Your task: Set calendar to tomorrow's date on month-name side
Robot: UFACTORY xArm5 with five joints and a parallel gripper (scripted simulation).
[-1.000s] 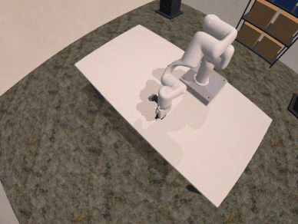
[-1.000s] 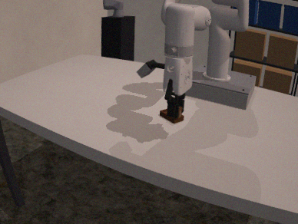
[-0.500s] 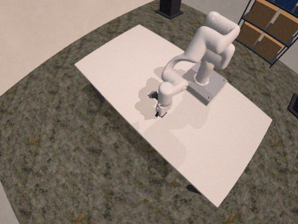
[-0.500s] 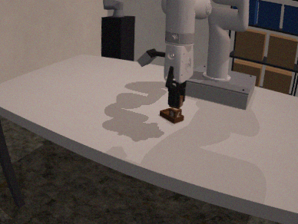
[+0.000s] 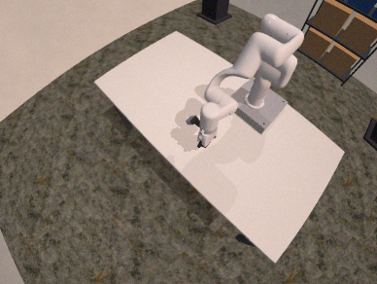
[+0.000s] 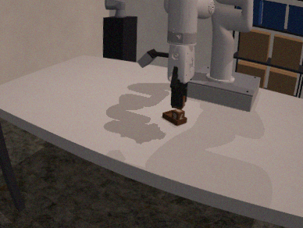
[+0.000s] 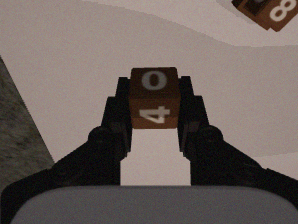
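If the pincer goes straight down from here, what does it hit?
Probably the table, with the held cube touching first; the tray looks off to one side, though depth is unclear.

There is one white, smooth robot arm [image 5: 259,49] [image 6: 181,23] and one big white flat table [image 5: 146,83] [image 6: 58,97]. I count two brown cubes with pale numbers: one [image 7: 154,97] up at twelve o'clock in the wrist view, and one [image 6: 178,113] in the one small brown tray [image 6: 169,118], near six o'clock from the arm. Four brown square boxes [image 5: 330,17] [image 6: 254,44] sit toward two o'clock.
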